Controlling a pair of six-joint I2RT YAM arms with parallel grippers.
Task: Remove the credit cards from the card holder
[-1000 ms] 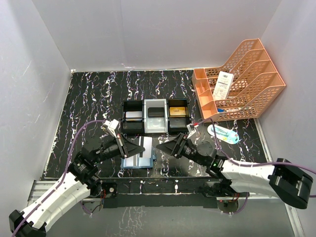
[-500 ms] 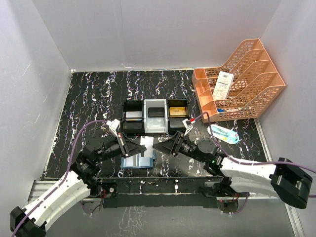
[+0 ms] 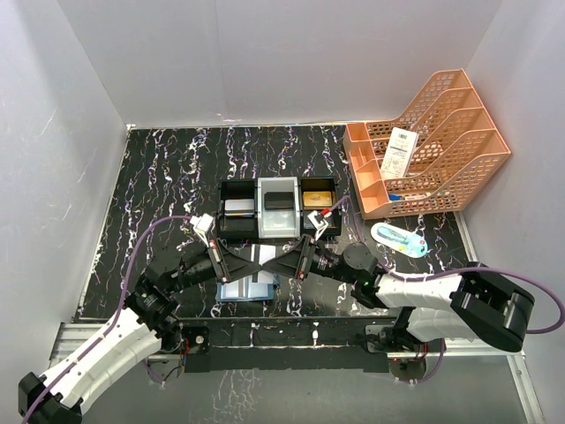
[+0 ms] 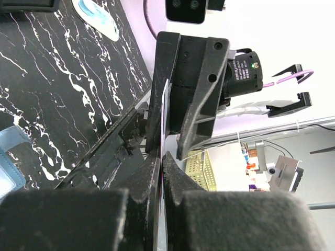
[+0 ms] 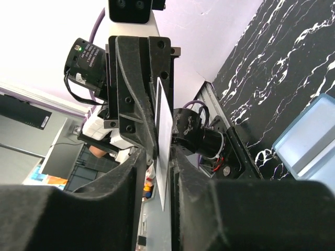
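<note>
My left gripper [image 3: 238, 262] is shut on one end of a thin white card with a dark stripe [image 3: 262, 258], held on edge above the table. The card [image 4: 165, 115] shows edge-on between its jaws. My right gripper [image 3: 287, 262] faces it from the right, its jaws on both sides of the card's [image 5: 165, 130] other end. A narrow gap still shows on one side there. The teal-blue card holder [image 3: 245, 290] lies open on the table just below. Greyish [image 3: 238, 208], black [image 3: 280, 200] and gold [image 3: 318, 200] credit cards lie in the tray.
The black-and-white three-compartment tray [image 3: 279, 231] stands just behind the grippers. An orange file rack [image 3: 433, 141] with a white barcoded slip [image 3: 399, 152] fills the back right corner. A white-and-light-blue oval case [image 3: 399, 238] lies just behind the right arm.
My right gripper has moved left to meet the left one, and its jaws have narrowed around the free end of the card. The left gripper has kept its hold.
</note>
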